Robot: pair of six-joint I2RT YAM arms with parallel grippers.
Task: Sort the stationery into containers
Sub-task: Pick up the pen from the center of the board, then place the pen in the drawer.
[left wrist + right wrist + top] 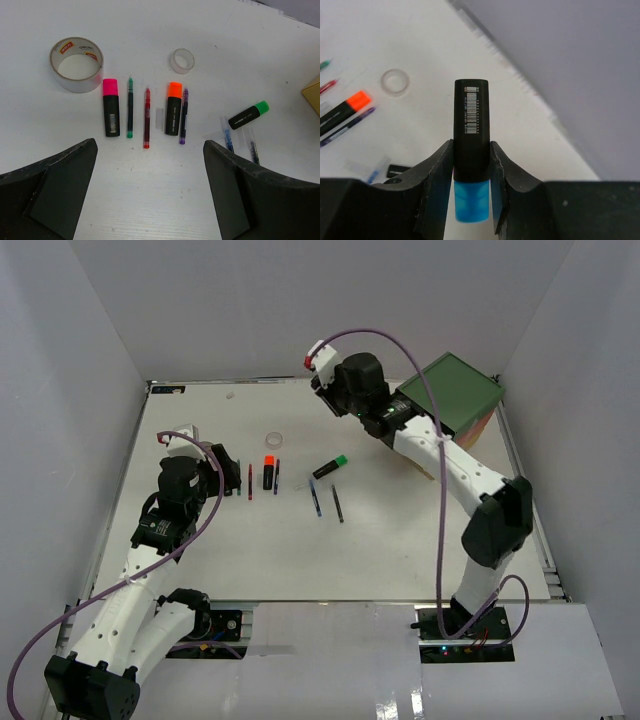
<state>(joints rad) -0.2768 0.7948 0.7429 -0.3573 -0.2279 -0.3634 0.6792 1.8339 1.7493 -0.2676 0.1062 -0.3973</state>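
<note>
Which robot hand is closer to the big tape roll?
Left. The left gripper hovers near the big tape roll; the right gripper is far off, gripping a blue-capped marker.

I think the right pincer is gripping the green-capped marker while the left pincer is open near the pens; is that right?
Not quite. The right pincer grips the blue-capped marker, not the green one, as the right wrist view shows; the green-capped marker lies on the table. The left pincer is indeed open near the pens.
</note>
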